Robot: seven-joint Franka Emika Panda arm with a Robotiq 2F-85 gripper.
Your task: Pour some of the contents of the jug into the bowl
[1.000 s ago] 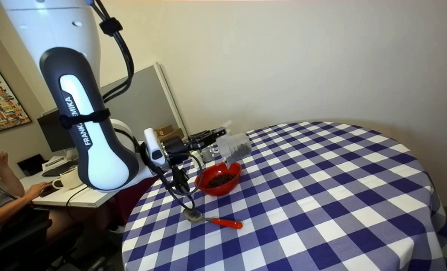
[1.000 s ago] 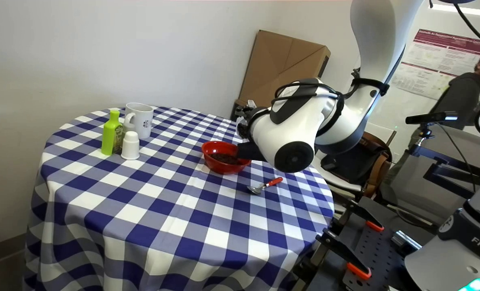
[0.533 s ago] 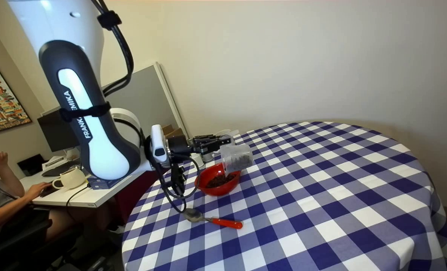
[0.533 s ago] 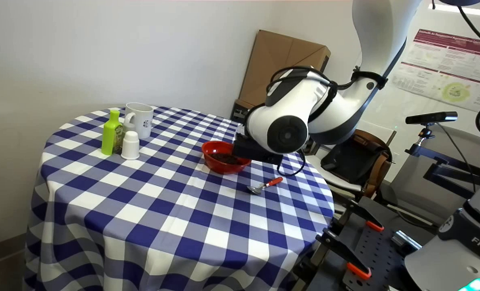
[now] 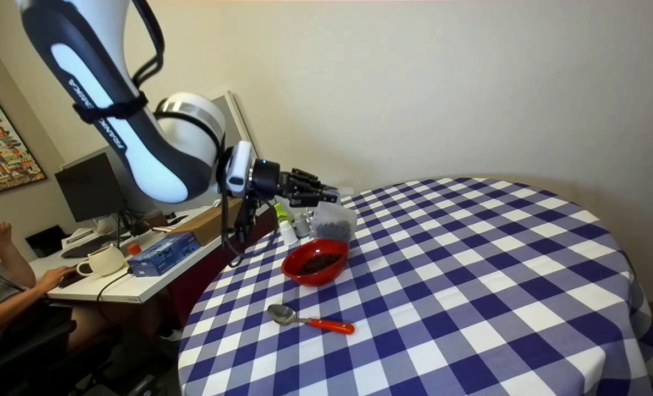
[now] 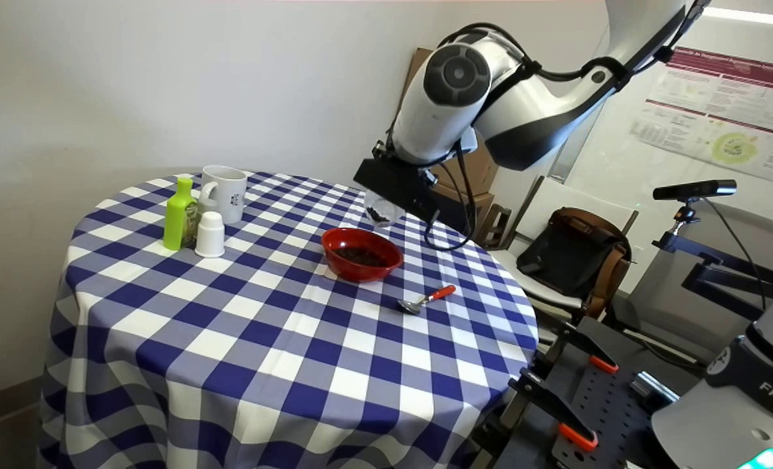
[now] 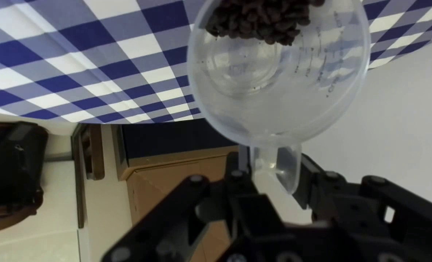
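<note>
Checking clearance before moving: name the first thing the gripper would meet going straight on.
Apart from the jug it holds, the gripper would probably meet the checked tablecloth, as it points slightly downward, though depth is unclear.

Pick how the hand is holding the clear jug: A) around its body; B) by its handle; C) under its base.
B: the wrist view shows the handle of the jug clamped in the hand.

In an exterior view, the arm [image 5: 130,135] at 10 o'clock says "FRANK", strap [image 5: 110,110], "MIKA"; in an exterior view, the base [image 6: 725,417] at 4 o'clock says "FRAN". Marks on the jug [image 7: 277,91]? Too blurry.
</note>
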